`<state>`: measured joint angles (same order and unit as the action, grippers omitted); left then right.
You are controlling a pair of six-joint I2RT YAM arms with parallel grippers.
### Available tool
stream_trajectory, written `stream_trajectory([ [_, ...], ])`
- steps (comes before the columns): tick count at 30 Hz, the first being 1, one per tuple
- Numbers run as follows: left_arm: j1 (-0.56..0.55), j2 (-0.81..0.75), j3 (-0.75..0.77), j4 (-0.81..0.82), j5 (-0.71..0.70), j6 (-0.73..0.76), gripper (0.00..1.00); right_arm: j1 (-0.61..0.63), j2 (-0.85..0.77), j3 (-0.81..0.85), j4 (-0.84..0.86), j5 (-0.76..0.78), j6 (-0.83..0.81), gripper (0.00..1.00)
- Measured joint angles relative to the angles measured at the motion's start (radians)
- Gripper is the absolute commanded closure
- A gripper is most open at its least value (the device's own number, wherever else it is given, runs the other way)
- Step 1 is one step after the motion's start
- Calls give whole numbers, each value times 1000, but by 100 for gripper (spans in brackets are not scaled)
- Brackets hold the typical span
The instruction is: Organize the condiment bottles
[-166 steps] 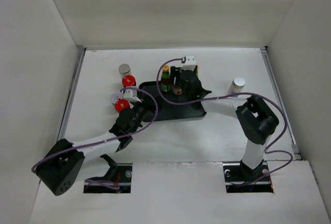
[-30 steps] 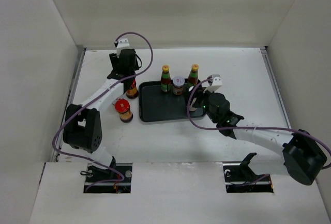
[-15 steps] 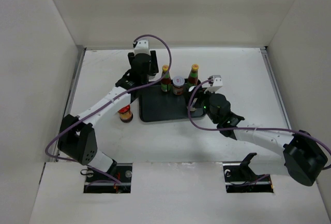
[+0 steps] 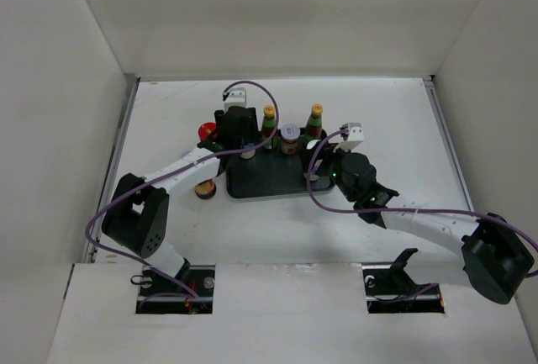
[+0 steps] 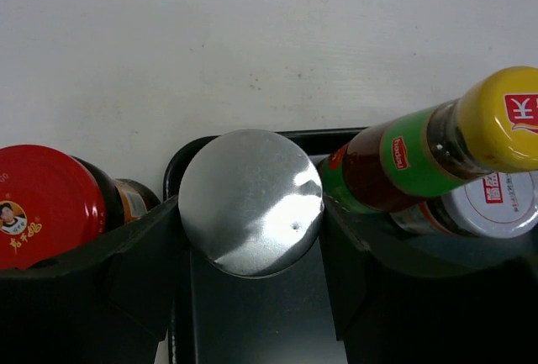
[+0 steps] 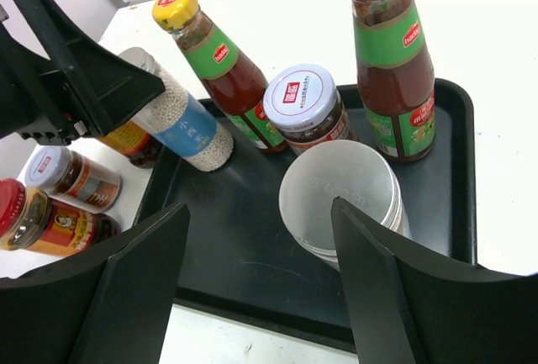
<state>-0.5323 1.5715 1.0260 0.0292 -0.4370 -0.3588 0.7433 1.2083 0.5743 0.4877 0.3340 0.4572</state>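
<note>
The left pincer [image 5: 250, 231] is clamped on a silver-lidded jar [image 5: 250, 203] over the far-left corner of the black tray [image 6: 244, 250], and that corner is crowded. A yellow-capped bottle [image 5: 420, 150] stands inside the tray just beside one finger. A red-lidded jar [image 5: 50, 204] stands on the bench [image 4: 378, 112] just outside the tray beside the other finger. Spreading the fingers there could shove the tall, narrow bottle into the white-lidded jar [image 6: 304, 103] next to it, or knock the red-lidded jar. I cannot tell whether the held jar's base is down on the tray floor, so letting go early, or over the raised rim, might tip it. The right pincer [image 6: 261, 204] is spread apart over the tray's near-right part, with a second silver-lidded jar [image 6: 340, 192] standing close to one finger; a careless pull back may drag it. As for writing, the red lid carries a small portrait and yellow Chinese characters. The bottle's yellow cap has a red patch with a white character, and its green neck band a red oval mark too small to read. The white lid shows a red square logo, and the held jar's blue label is illegible.
</note>
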Motion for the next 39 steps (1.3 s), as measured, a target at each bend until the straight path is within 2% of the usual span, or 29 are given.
stream_trajectory([
  [2,1,1,-1,13,6,-5,46,-3,0,0,2,2,0,21],
  [7,2,2,-11,42,8,-13,19,-3,0,0,8,3,1,12],
  [10,2,-13,-19,55,1,-14,12,-3,0,0,11,3,1,10],
  [14,2,-93,-54,53,-18,-14,11,-5,0,0,13,3,2,10],
  [20,2,-303,-89,-11,-76,-24,11,-5,0,0,13,3,3,8],
  [26,0,-468,-86,-314,-183,-116,8,-5,0,0,15,2,3,3],
  [30,0,-532,-101,-498,-203,-184,8,-4,0,0,16,2,4,1],
  [35,1,-579,-158,-612,-221,-241,8,-5,0,0,18,2,4,1],
  [39,0,-573,-209,-639,-234,-258,8,-4,0,0,18,2,4,0],
])
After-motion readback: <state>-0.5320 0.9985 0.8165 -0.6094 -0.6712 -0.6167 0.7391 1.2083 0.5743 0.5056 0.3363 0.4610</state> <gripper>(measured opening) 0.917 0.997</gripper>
